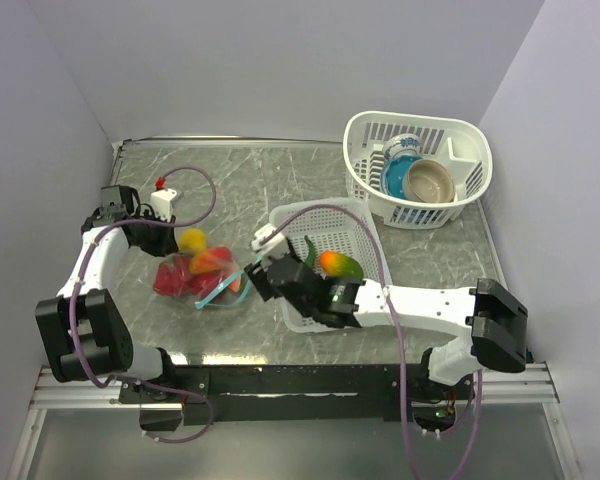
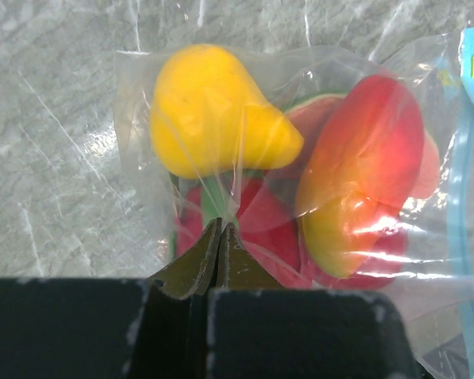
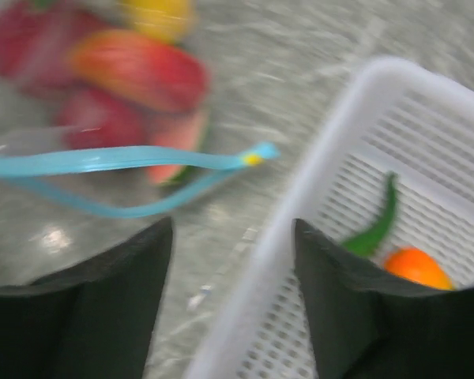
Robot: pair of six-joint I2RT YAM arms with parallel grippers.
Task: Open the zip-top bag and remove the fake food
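Observation:
The clear zip-top bag [image 1: 205, 278] lies on the table left of centre, its teal zip strip [image 1: 220, 293] parted into a loop toward the right. Inside it are a yellow fruit [image 2: 213, 110], an orange-red fruit [image 2: 363, 158] and red pieces [image 2: 261, 229]. My left gripper [image 2: 221, 225] is shut on a fold of the bag's plastic at the end away from the zip. My right gripper [image 3: 233, 229] is open and empty, over the left rim of a white basket [image 3: 324, 166], just right of the zip strip [image 3: 118, 162]. It also shows in the top view [image 1: 262, 268].
The near white basket [image 1: 315, 208] holds an orange-green fruit [image 1: 340, 264] and a green pepper [image 1: 309, 250]. A second white basket [image 1: 365, 125] at the back right holds a blue bowl [image 1: 398, 177] and a tan bowl [image 1: 430, 180]. Walls close the table on three sides.

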